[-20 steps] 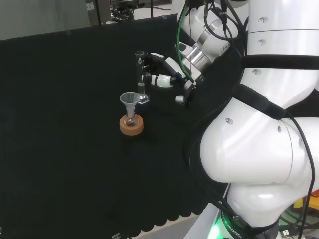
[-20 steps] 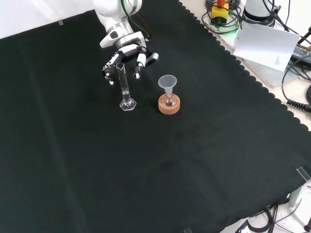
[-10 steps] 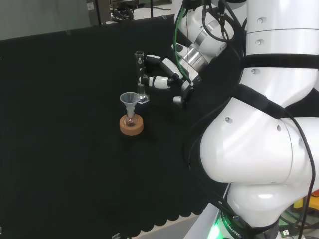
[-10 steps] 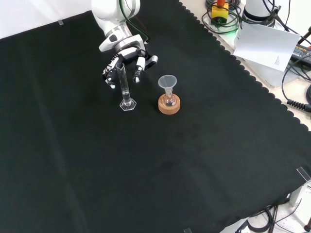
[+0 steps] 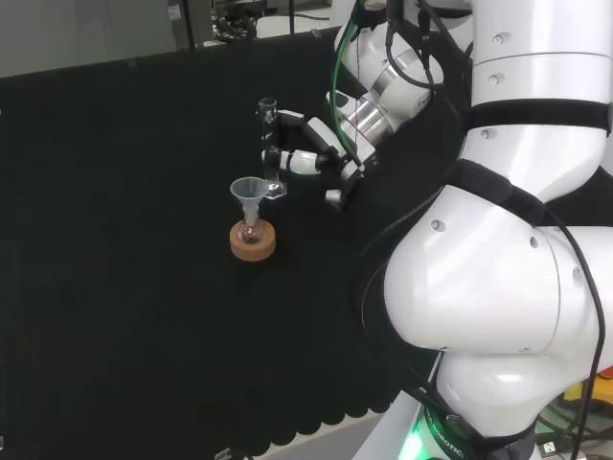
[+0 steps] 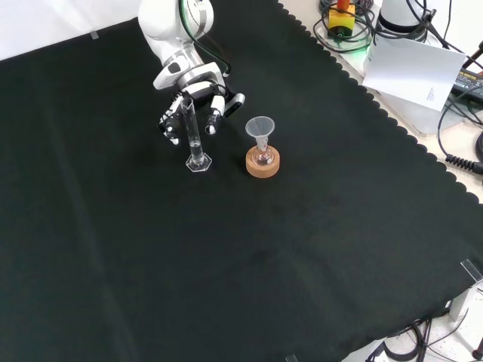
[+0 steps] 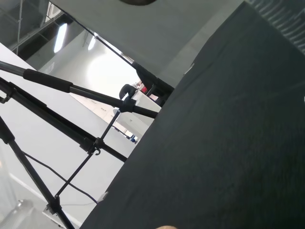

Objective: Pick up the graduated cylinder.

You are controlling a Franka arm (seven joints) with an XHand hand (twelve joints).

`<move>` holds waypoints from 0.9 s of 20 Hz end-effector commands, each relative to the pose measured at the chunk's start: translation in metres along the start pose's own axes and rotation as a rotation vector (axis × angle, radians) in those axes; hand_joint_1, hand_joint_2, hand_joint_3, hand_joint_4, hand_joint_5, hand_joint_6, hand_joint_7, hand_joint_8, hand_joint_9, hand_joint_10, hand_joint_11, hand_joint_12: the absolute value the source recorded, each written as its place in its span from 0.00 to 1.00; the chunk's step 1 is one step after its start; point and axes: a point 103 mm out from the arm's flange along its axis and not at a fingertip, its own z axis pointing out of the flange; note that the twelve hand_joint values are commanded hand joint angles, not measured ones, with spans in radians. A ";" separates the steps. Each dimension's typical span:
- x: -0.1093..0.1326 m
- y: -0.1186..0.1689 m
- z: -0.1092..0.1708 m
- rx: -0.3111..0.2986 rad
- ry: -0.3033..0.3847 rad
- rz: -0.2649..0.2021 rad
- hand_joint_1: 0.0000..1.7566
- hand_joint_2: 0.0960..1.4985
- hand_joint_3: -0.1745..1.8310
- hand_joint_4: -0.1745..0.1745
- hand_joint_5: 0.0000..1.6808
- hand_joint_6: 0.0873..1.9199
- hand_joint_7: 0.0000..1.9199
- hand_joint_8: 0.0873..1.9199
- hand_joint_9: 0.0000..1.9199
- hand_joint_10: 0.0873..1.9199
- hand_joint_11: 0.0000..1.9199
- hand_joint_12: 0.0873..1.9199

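Graduated cylinder of clear glass (image 6: 195, 138), tall and narrow on a small hexagonal foot, stands upright on the black cloth (image 6: 302, 249). In the front view the black and white hand (image 6: 198, 105) sits right behind its upper part, fingers (image 6: 213, 119) relaxed and spread to either side of the tube, not closed on it; whether any finger touches the glass I cannot tell. In the head view the hand (image 5: 305, 153) reaches in from the right of the cylinder (image 5: 269, 144). Just beside the cylinder, a clear plastic funnel (image 6: 260, 129) sits in a small flask on a round cork ring (image 6: 263, 163).
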 end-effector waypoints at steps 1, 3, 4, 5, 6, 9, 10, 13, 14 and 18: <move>-0.002 0.001 0.005 0.000 0.000 -0.001 0.56 0.65 0.00 0.47 0.31 0.00 0.26 0.27 0.35 0.23 0.20 0.66; -0.002 0.001 0.005 0.000 0.002 0.003 0.56 0.65 0.00 0.47 0.31 0.00 0.26 0.26 0.35 0.23 0.20 0.66; -0.002 0.001 0.005 0.001 0.003 0.005 0.56 0.65 0.00 0.47 0.32 0.00 0.26 0.26 0.35 0.23 0.20 0.66; -0.002 0.001 0.005 0.000 0.004 0.006 0.56 0.65 0.00 0.48 0.32 0.00 0.26 0.26 0.36 0.23 0.20 0.66; -0.003 0.001 0.006 0.000 0.010 0.008 0.56 0.65 0.00 0.48 0.32 0.00 0.26 0.26 0.36 0.23 0.20 0.66; -0.003 0.001 0.006 -0.006 0.023 0.008 0.56 0.65 0.00 0.49 0.32 0.00 0.26 0.26 0.36 0.23 0.21 0.66; -0.003 0.001 0.006 -0.009 0.025 0.008 0.56 0.65 0.00 0.49 0.32 0.00 0.26 0.26 0.37 0.23 0.21 0.66; -0.005 0.000 0.007 -0.026 0.028 0.010 0.57 0.65 0.00 0.50 0.33 0.00 0.27 0.26 0.38 0.23 0.23 0.65; -0.006 -0.001 0.008 -0.030 0.028 0.013 0.57 0.65 0.00 0.51 0.34 0.00 0.27 0.26 0.39 0.23 0.23 0.65; -0.007 -0.001 0.008 -0.038 0.023 0.023 0.58 0.66 0.00 0.54 0.40 0.02 0.30 0.26 0.43 0.21 0.28 0.63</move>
